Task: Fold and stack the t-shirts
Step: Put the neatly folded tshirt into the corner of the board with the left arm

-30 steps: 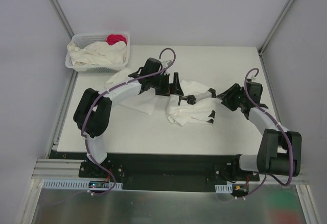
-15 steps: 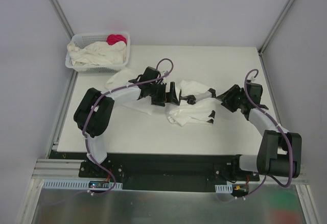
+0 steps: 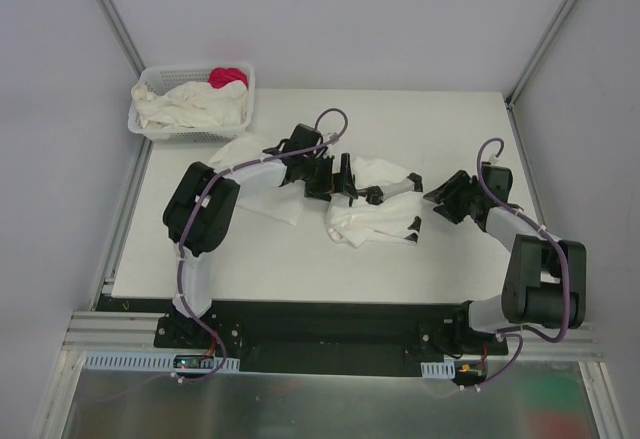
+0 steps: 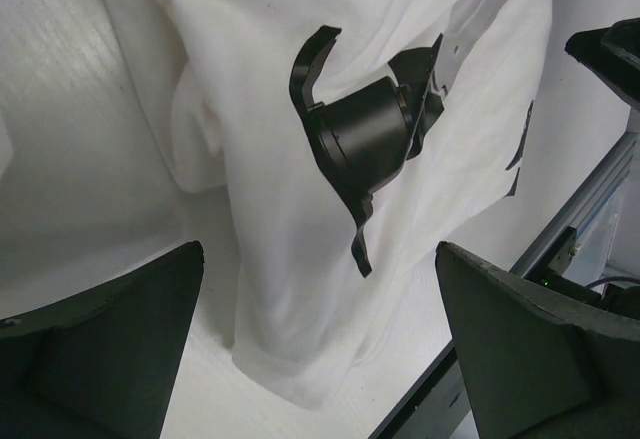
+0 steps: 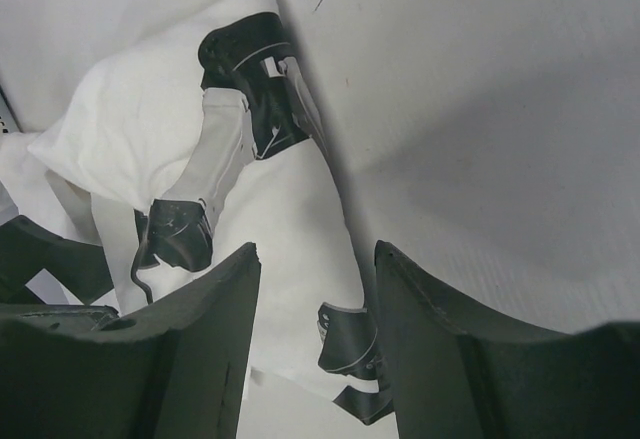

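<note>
left gripper [image 4: 318,259]: claw spread wide above the t-shirt, gripping nothing
right gripper [image 5: 318,251]: claw partly apart, empty, at the shirt's 3 o'clock edge
t-shirt [image 3: 372,221]: lay crumpled at the centre of the table [image 3: 450,129]
basket [image 3: 190,131]: stood at 10 o'clock, holding more white shirts [image 3: 185,106]

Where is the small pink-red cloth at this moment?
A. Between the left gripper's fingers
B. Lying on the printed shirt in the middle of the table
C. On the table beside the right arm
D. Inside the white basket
D: the top view shows the pink-red cloth inside the white basket at the far left, next to the cream shirts piled in it, well away from both arms.
</note>
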Robot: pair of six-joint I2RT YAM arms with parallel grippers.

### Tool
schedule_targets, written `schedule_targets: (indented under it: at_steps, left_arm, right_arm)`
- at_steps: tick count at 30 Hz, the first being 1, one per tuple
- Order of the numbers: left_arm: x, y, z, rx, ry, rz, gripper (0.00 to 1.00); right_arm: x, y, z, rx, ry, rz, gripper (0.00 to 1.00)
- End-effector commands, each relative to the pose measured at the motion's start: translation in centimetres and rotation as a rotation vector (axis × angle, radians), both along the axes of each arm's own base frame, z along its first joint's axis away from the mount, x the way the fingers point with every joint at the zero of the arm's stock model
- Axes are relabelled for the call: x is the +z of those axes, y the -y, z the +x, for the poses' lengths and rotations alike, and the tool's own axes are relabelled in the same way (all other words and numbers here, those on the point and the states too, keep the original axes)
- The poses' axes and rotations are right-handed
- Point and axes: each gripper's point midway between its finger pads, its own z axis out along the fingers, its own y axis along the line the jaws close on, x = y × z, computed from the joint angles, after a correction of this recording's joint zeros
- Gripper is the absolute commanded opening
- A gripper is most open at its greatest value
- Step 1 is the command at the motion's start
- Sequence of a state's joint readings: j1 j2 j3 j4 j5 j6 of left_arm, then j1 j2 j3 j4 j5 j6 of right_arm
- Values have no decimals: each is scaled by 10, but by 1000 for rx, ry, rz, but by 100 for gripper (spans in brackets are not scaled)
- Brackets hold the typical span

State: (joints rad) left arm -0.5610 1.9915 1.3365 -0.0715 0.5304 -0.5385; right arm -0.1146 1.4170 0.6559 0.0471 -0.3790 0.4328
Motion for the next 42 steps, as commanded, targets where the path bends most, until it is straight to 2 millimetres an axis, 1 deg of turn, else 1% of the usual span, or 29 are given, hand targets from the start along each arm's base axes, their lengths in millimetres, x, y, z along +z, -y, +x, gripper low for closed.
schedule_targets:
  at_steps: [1,7,10,12,17,23,31,37,42]
  left_arm:
    - [16,11,13,-27,29,-56,99]
    - [11,16,19,-35,7,-73,99]
    - [8,17,21,-36,1,-71,99]
    - [3,16,20,-38,-8,-66,99]
    - [-9,12,19,-34,-29,-52,99]
    - [-21,15,21,-34,-61,-53,99]
    - [-20,21,26,-38,-69,-72,99]
    - [-24,26,18,-56,-83,-85,99]
    - [-28,34,8,-75,-109,-103,99]
  right_arm:
    - [5,3,11,-4,42,2,53]
    - [-2,-1,17,4,31,38,53]
    - [-10,-5,17,16,15,65,53]
    - [-15,-7,18,14,6,75,53]
    - [-16,-10,20,23,10,94,54]
    - [-21,-17,22,33,1,122,54]
    - [-21,-26,25,47,7,134,54]
    - [-23,-40,25,74,3,145,54]
    - [-27,-57,22,113,-9,156,55]
